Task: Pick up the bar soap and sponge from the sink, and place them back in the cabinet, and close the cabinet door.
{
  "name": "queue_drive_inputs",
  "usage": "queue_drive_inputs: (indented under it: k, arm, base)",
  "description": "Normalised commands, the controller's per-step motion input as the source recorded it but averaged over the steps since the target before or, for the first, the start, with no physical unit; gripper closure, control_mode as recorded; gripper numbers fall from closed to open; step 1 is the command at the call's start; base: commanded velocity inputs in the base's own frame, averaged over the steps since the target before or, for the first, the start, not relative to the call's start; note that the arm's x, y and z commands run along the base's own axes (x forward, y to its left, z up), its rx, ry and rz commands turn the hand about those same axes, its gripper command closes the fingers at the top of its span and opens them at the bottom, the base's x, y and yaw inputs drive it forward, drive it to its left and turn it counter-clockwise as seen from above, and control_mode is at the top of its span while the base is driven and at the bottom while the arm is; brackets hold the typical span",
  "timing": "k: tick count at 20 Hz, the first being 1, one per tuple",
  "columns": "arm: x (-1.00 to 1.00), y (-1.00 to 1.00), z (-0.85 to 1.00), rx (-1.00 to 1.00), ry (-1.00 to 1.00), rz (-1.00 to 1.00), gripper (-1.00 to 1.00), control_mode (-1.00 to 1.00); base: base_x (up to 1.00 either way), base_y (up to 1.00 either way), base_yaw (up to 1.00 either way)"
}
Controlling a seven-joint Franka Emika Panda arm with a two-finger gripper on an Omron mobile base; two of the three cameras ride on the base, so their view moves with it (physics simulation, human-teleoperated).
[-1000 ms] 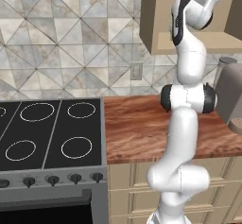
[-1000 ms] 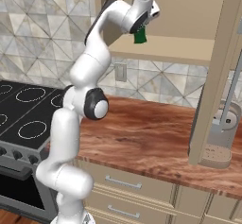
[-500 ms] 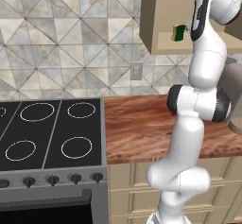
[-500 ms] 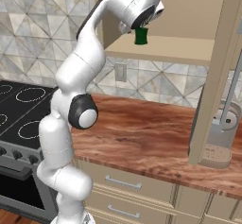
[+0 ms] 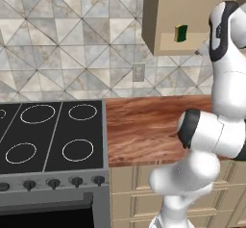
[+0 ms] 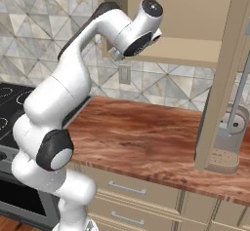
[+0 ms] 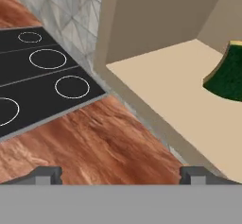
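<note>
Your gripper (image 7: pixel 120 175) hangs spread wide with nothing between its dark tips, just outside the beige wooden cabinet (image 7: pixel 156 24). Ahead and to its right in the hand view, the dark green sponge (image 7: pixel 229 74) rests on the smooth shelf, apart from the fingers. Below lies the wood-grain countertop (image 7: pixel 94 133).

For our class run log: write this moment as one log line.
sponge: on cabinet shelf, released | gripper: open, empty, outside shelf edge | cabinet door: open
</note>
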Motion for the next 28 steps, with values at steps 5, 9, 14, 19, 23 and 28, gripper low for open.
queue_drive_inputs:
  k: [5, 9, 14, 19, 23, 28]
  arm:
    - [-1.00, 0.63, -0.44, -0.05, 0.00, -0.05, -1.00, -1.00]
    - [-1.00, 0.86, -0.76, -0.10, 0.00, -0.03, -1.00, -1.00]
    - [-1.00, 0.93, -0.78, -0.09, 0.02, -0.03, -1.00, -1.00]
    - [-0.12, 0.44, 0.17, 0.00, 0.18, -0.14, -1.00, -1.00]
    - [0.04, 0.52, -0.09, -0.08, 0.32, -0.16, -1.00, -1.00]
    - [0.00, 0.09, -0.15, -0.01, 0.19, -0.02, -1.00, -1.00]
  base:
    - [0.00, 0.00, 0.00]
    - [0.00, 0.00, 0.00]
    - [0.00, 0.00, 0.00]
    - [0.00, 0.00, 0.00]
    - [0.00, 0.00, 0.00]
    - [0.00, 0.00, 0.00]
